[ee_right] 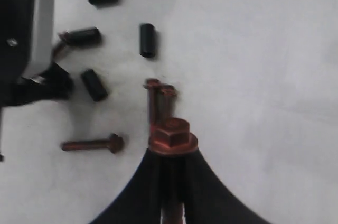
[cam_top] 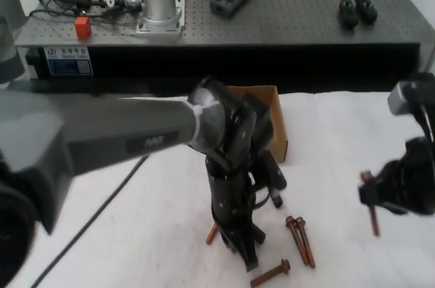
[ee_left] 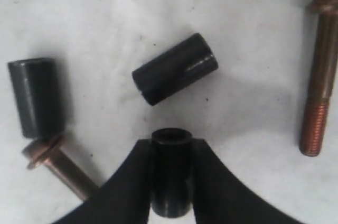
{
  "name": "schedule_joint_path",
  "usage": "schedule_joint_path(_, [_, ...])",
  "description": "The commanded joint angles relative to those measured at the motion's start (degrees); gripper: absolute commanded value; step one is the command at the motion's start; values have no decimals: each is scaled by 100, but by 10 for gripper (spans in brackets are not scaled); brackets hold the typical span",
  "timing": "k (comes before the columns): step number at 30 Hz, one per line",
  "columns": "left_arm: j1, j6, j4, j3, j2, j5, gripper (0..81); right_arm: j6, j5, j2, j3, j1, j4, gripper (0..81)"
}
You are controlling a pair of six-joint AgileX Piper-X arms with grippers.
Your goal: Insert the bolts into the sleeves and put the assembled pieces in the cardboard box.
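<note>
My left gripper [ee_left: 171, 152] is shut on a black sleeve [ee_left: 171, 182], held just above the white cloth. Beside it lie two more sleeves, one loose [ee_left: 174, 69] and one [ee_left: 37, 97] touching the head of a copper bolt [ee_left: 58, 163]. Another bolt [ee_left: 319, 71] lies farther off. My right gripper [ee_right: 171, 158] is shut on a copper bolt [ee_right: 171, 135], its hex head pointing outward, raised over a pair of bolts [ee_right: 158, 97] on the cloth. In the high view the left gripper [cam_top: 238, 237] points down mid-table and the right gripper [cam_top: 380, 193] holds its bolt [cam_top: 372, 210] at the right.
The open cardboard box [cam_top: 277, 121] stands behind the left arm [cam_top: 136, 138] at the cloth's far edge. A single bolt [cam_top: 270, 274] lies near the front edge. A metal breadboard bench [cam_top: 285, 9] with fixtures runs behind. Bare cloth lies to the right.
</note>
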Motion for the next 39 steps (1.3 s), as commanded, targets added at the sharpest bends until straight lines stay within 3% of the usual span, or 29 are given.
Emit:
schedule_joint_path(1, [34, -529, -73, 41, -478, 254, 6, 291, -630, -57, -4, -22, -318, 4])
schedule_joint_path(7, [110, -1850, -2222, 1594, -2060, 856, 6, 1981, -1824, -57, 295, 132, -2458, 4])
schedule_joint_path(10, [110, -2578, -3639, 2557, -2775, 1552, 6, 3002, -1821, -116, 677, 532, -4215, 4])
schedule_joint_path(15, [110, -3351, -5903, 3830, -3614, 2026, 6, 4181, -1424, -146, 1083, 1046, -6213, 4])
schedule_joint_path(19, [110, -3739, -7142, 4280, -3906, 2209, 6, 4247, -1401, -146, 1090, 1224, -6263, 4])
schedule_joint_path(32, [110, -3778, -7270, 4295, -3936, 2458, 6, 3812, -1731, -146, 1090, 1267, -5743, 4])
schedule_joint_path(39, [110, -3778, -7373, 4295, -3936, 2575, 6, 3375, -1835, -146, 1090, 1630, -5249, 4])
